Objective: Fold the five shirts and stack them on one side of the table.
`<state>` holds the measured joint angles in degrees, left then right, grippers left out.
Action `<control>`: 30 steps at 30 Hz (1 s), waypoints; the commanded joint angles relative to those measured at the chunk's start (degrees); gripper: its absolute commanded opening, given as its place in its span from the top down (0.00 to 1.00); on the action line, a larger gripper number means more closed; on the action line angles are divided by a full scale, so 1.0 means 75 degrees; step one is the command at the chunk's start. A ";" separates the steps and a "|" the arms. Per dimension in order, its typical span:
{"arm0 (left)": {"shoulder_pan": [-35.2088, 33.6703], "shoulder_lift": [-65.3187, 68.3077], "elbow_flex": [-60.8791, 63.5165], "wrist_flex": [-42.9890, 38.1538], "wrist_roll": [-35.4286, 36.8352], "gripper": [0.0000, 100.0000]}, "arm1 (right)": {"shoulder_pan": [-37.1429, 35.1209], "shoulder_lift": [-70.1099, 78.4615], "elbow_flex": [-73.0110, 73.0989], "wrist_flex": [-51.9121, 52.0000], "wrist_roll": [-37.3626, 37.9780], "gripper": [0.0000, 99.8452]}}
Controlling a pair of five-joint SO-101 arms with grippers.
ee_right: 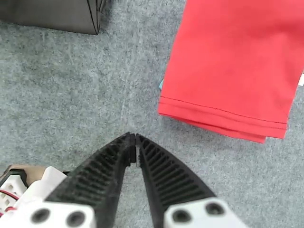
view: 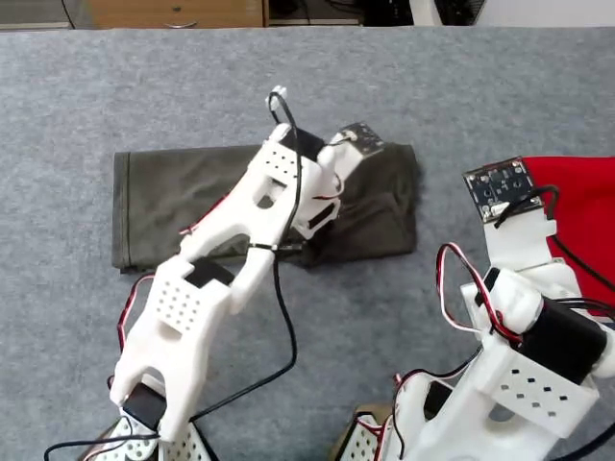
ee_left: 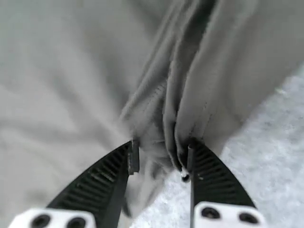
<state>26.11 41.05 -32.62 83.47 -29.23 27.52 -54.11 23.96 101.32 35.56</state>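
While looking down over the tabletop [view: 480,86], find the olive shirt [view: 173,202] near the middle, flattened into a long band, long axis side to side across the front of both arms. Smooth and square at its left end; rumpled and doubled over at its right end, beneath the left arm.

Down at that rumpled end, left gripper [ee_left: 161,159] at the shirt's near edge, on the border of cloth and bare tabletop. Jaws part open around a bunched ridge of olive cloth, with pleats fanning away from the fingertips.

Judged as mid-fold. Probably next: close on the rumpled end and carry it over along the long axis, toward the smooth left end. Plenty of bare grey beyond the left end and behind the band, so no shortage of room that way. Less to the right, with the red shirt [view: 577,206] flat at the tabletop's right edge, apart from the olive one, hemmed edge toward the arms.

Right gripper [ee_right: 136,140] over bare tabletop between the two shirts, just beside the red hem. Jaws pressed tip to tip, grasping nothing. Nearer the red shirt than the olive band, so poorly placed to pin the band down; left arm plainly the closer.

Main risk, as a guess: dragging the whole band across the grey instead of turning it over, with only one end held and nothing weighing down the other.
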 commanded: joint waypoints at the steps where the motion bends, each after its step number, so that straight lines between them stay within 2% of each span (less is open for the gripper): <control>1: -0.0246 -0.0463 0.0352 -0.0633 -0.0082 0.83 | 0.0123 -0.0053 -0.0018 0.0105 0.0012 1.00; 10: -0.0082 -0.0557 0.0399 -0.0891 -0.0082 0.83 | 0.0123 -0.0053 -0.0018 0.0105 0.0012 1.00; 17: 0.0223 -0.1026 -0.0797 0.0316 -0.0082 0.83 | 0.0123 -0.0053 -0.0018 0.0105 0.0012 1.00; 30: -0.0070 -0.0147 -0.1301 0.0387 -0.0457 0.83 | 0.0123 -0.0053 -0.0029 0.0105 0.0012 1.00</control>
<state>26.73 40.44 -39.74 85.76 -32.13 27.52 -54.11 23.96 101.32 35.56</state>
